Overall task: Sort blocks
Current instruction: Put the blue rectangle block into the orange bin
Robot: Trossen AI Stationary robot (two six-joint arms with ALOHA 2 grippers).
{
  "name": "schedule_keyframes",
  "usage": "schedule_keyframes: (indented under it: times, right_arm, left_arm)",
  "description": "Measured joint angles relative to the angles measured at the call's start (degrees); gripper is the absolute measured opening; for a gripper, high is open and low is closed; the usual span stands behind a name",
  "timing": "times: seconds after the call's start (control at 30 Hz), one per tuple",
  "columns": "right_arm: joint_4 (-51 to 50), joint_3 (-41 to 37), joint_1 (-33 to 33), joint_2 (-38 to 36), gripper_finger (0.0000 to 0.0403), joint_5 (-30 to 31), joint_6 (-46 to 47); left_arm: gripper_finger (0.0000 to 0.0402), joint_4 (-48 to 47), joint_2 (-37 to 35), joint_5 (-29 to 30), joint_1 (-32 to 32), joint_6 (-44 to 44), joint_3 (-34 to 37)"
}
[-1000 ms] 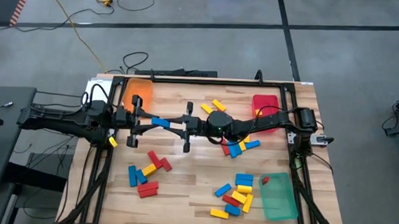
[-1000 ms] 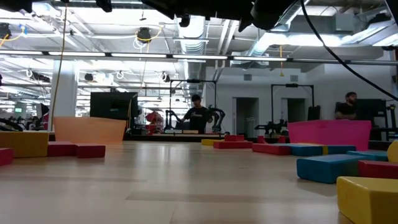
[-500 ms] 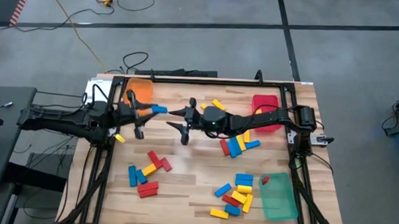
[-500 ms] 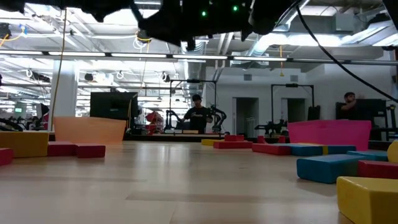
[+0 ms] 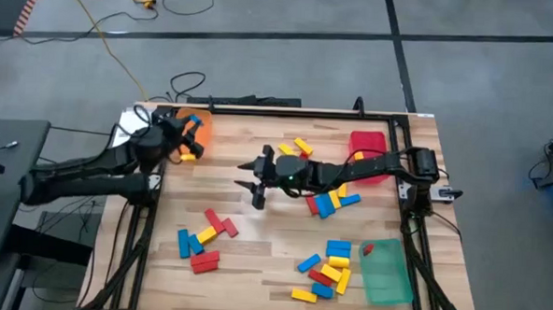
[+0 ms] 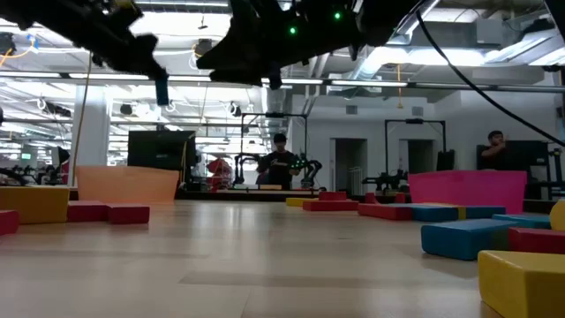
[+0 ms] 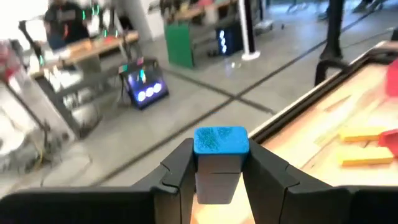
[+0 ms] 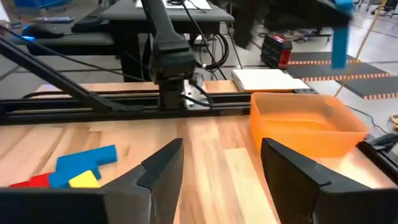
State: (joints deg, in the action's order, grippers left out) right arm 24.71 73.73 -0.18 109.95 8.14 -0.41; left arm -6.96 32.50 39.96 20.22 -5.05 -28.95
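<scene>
My left gripper is at the table's far left, over the orange tray, shut on a blue block. The block also shows upright in the low view and in the right wrist view. My right gripper hangs open above the table's middle with nothing between its fingers. Red, yellow and blue blocks lie flat in groups at the near left, right of the middle and the near right. My left gripper pinches the blue block between its two fingers, one on each of two opposite long sides. The fingers come at it about level and lie across the block. It stands upright, its upper end above the fingers, lifted clear of the table.
A red tray stands at the far right and a green tray at the near right. Yellow blocks lie just beyond my right arm. A black frame rims the table. People and other robots show in the room behind.
Both grippers met at the table's middle on the blue block. My right gripper has opened, let go and sunk a little. My left gripper has swung toward the table's far left edge with the block, which has turned from level to upright, and now hangs over the orange tray.
</scene>
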Motion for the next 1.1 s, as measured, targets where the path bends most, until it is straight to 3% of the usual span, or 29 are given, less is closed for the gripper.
schedule_keyframes:
  times: [0.27,0.37,0.6,0.77,1.1]
  right_arm:
    - [-0.88,0.0,2.9,0.02,0.0225,1.22,-1.13]
    - [-0.87,0.0,3.58,0.0,0.0225,1.24,-1.35]
    - [-0.92,0.0,4.37,0.0,0.0225,1.42,-1.96]
    - [-1.77,0.0,5.0,0.0,0.0225,1.44,-2.59]
    - [-3.22,0.0,5.41,0.0,0.0225,1.44,-2.77]
  left_arm:
    - [0.01,0.67,8.36,-11.73,15.87,6.45,0.0]
    - [0.01,1.61,11.84,-12.99,19.21,7.4,0.0]
    - [0.01,7.58,20.53,-13.34,23.54,8.54,0.19]
    - [0.01,16.3,25.85,-14.73,25.88,10.76,4.24]
    - [0.01,32.35,30.13,-16.71,28.9,12.52,11.71]
